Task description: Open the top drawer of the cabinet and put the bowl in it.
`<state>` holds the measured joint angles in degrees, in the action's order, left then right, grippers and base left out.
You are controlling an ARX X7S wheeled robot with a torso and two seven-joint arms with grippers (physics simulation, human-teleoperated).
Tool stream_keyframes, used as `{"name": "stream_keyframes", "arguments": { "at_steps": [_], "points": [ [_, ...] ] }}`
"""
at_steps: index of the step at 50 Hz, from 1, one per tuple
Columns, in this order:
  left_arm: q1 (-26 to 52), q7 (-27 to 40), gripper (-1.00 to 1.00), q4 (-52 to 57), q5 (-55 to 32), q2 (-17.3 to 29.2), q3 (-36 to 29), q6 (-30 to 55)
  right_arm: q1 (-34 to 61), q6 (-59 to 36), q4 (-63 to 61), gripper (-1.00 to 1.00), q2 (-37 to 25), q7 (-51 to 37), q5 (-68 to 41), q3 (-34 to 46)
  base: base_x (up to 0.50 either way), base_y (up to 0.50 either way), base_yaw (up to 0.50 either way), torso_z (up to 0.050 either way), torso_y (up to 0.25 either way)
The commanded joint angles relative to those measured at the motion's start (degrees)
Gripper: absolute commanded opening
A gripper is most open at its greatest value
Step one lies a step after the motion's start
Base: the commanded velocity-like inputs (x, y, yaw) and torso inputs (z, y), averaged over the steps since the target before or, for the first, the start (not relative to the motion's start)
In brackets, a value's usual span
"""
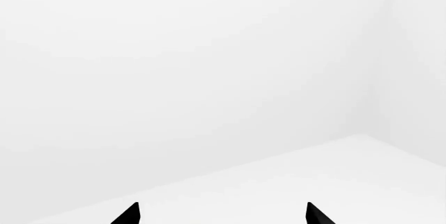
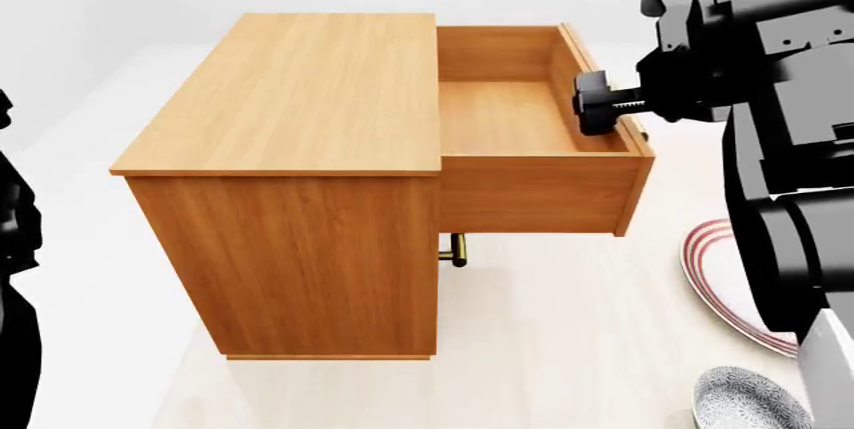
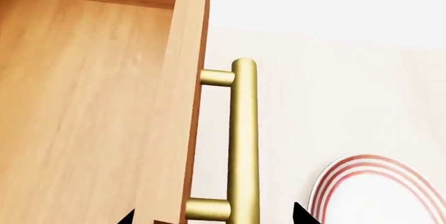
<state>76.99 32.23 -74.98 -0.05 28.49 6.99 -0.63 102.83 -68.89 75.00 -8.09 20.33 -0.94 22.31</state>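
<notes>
Plain white walls point(image 1: 209, 51); pale beige floor point(image 2: 561, 329); even, soft light

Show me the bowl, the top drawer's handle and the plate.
bowl point(image 2: 750, 401): head view, on its speckled inside.
handle point(image 3: 243, 145): right wrist view, middle of the brass bar.
plate point(image 3: 379, 195): right wrist view, on its red-ringed rim.
</notes>
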Motion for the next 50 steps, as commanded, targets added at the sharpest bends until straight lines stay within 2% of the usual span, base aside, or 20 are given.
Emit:
{"name": "stream_keyframes", "arguments": {
  "at_steps": [1,35,37,44,50],
  "points": [
    [0.0,0.1,1.00,0.0,0.0,-0.1,0.2,0.1,0.6,0.6,0.0,1.00,-1.8,-1.2,1.7,4.3,0.00,0.00,0.00,0.000,0.000],
    [0.1,-0.1,1.00,0.0,0.0,-0.1,0.8,0.5,0.8,0.5,0.0,1.00,-6.8,-5.2,1.2,8.8,0.00,0.00,0.00,0.000,0.000],
    [0.1,0.0,1.00,0.0,0.0,-0.2,0.8,0.5,1.5,2.2,0.0,1.00,-7.1,-6.1,-0.5,5.6,0.00,0.00,0.00,0.000,0.000],
    [0.0,-0.1,1.00,0.0,0.0,-0.2,0.9,0.6,6.8,5.3,0.0,1.00,-9.7,-6.9,-8.0,-13.9,0.00,0.00,0.00,0.000,0.000],
    [-0.1,-0.1,1.00,0.0,0.1,-0.2,0.8,0.4,11.0,4.5,-0.1,1.00,-11.9,-4.1,-7.9,-20.8,0.00,0.00,0.00,0.000,0.000]
  ]
}}
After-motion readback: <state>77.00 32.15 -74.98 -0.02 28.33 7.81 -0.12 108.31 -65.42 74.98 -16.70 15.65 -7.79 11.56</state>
